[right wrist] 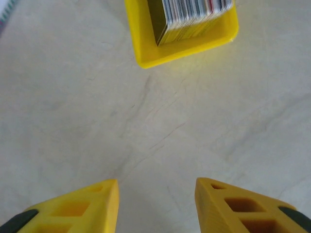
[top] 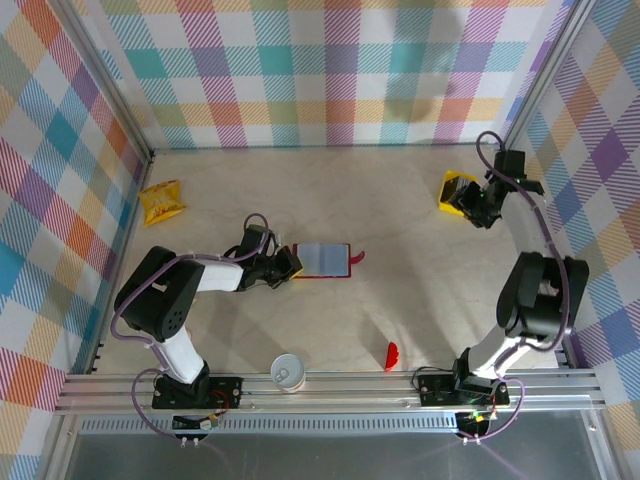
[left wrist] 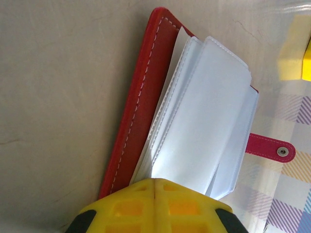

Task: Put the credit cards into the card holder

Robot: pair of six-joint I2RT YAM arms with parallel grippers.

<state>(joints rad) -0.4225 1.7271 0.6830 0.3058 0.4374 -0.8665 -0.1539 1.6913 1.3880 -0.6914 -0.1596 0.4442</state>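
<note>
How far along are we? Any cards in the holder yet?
Done: the card holder lies open, no card visible in its sleeves. In hand: the left gripper, shut, sits at its edge; the right gripper, open and empty, hovers short of the credit cards stacked in their yellow tray. Left: picking and inserting every card.

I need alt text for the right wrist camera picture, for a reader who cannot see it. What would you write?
The right gripper, its yellow jaws apart and holding nothing, hovers over a pale table. Ahead of it, at the top edge of the picture, a yellow tray holds a stack of cards.
</note>
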